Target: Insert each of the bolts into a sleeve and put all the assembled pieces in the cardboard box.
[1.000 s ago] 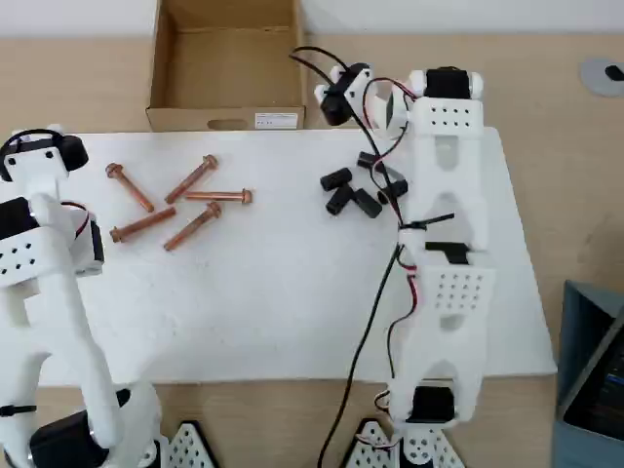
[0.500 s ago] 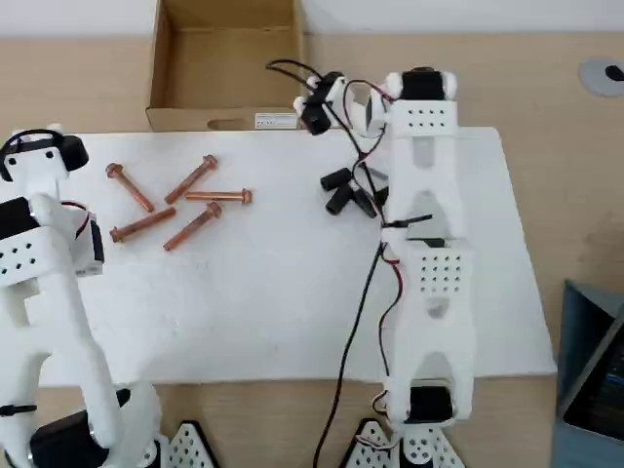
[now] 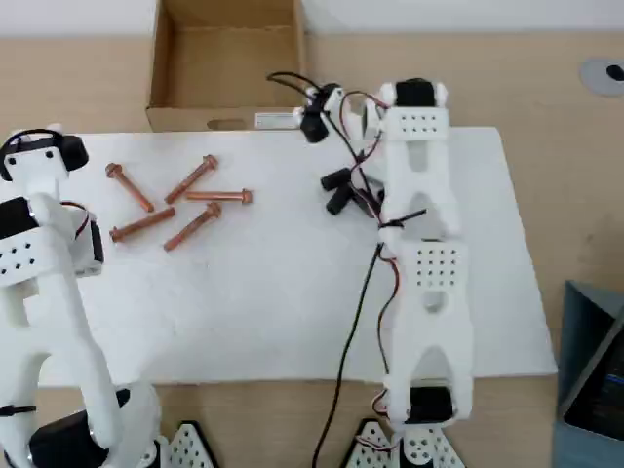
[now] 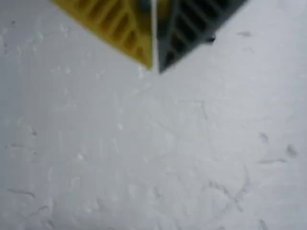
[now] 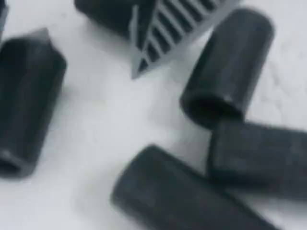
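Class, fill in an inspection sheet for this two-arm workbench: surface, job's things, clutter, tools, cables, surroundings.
Surface: white mat on a wooden table.
Job's things: five bolts lie loose on the mat's left part; black sleeves are clustered by the right arm, none assembled; cardboard box is empty.
Clutter: nothing seen.
Tools: left tool shut, over bare mat; right tool open, over the sleeves.
Cables: black and red wires run along the right arm.
Surroundings: grey disc on the table; dark grey object at the right edge.
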`<move>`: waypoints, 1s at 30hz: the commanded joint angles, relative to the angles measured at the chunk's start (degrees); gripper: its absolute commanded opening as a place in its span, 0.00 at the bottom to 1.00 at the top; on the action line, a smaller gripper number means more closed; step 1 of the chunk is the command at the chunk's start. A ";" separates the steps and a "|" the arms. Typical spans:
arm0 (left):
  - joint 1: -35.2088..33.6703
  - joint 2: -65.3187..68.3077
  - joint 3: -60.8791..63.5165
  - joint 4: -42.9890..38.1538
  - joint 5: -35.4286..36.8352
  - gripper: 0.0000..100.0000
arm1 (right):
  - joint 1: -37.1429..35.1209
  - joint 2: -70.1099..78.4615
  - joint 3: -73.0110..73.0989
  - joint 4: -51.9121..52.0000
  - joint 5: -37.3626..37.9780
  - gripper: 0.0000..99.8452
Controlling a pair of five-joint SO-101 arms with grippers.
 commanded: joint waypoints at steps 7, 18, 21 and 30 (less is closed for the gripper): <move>0.26 0.04 -2.46 -0.44 -0.18 0.00 | -0.66 0.92 -2.42 -3.87 0.26 0.21; 0.18 0.04 -2.46 -0.35 -0.18 0.00 | -0.75 4.53 -2.42 -4.66 0.26 0.14; 0.18 0.04 -2.46 -0.35 -0.18 0.00 | -0.75 4.97 -2.42 -4.57 -0.53 0.10; 0.18 -0.04 -2.46 -0.35 -0.09 0.00 | -0.84 3.12 -6.55 -1.14 -5.27 0.01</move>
